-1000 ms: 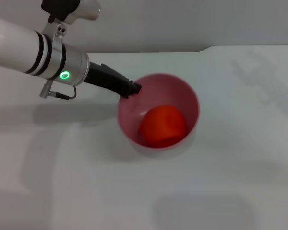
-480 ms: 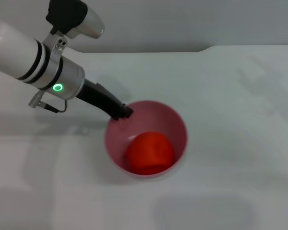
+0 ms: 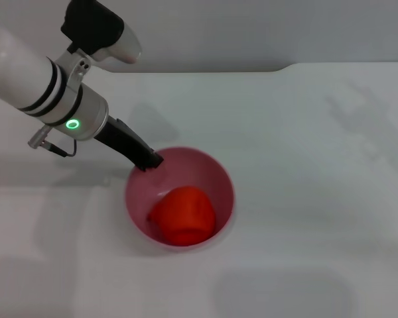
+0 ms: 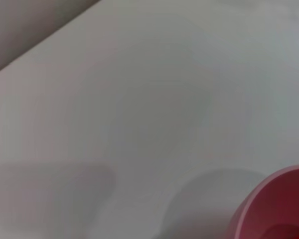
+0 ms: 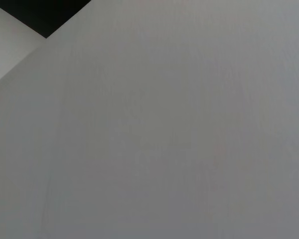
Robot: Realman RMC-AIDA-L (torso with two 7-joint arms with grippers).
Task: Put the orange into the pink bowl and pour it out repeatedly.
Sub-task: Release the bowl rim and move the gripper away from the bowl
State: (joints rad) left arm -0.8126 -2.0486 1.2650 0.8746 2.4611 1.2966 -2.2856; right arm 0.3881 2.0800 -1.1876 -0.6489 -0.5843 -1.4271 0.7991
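Counter (image 3: 305, 132): white, flat surface filling most of the head view; its far edge runs along the top, with a step where the edge rises toward the right. The same pale surface fills most of the left wrist view; a plain grey surface, not the counter, fills most of the right wrist view.

Left arm (image 3: 33, 83): white cylindrical forearm with black bands and a silver wrist collar carrying a lit green ring. It enters from the upper left of the head view and slopes down toward the middle of the counter.

Pink bowl (image 3: 179, 197): round, glossy, deep; sits near the middle of the counter, mouth facing up toward the head camera, casting a soft shadow on the surface around it. A curved section of its rim (image 4: 249, 206) also shows at one corner of the left wrist view.

Orange (image 3: 182, 215): bright orange-red fruit lying inside the pink bowl, against the near part of its wall, below rim level.

Left claw (image 3: 144, 159): black, narrow, clenched on the pink bowl's rim at its far-left side, the tips meeting the edge.

Right claw: does not appear in any view; its state cannot be told.
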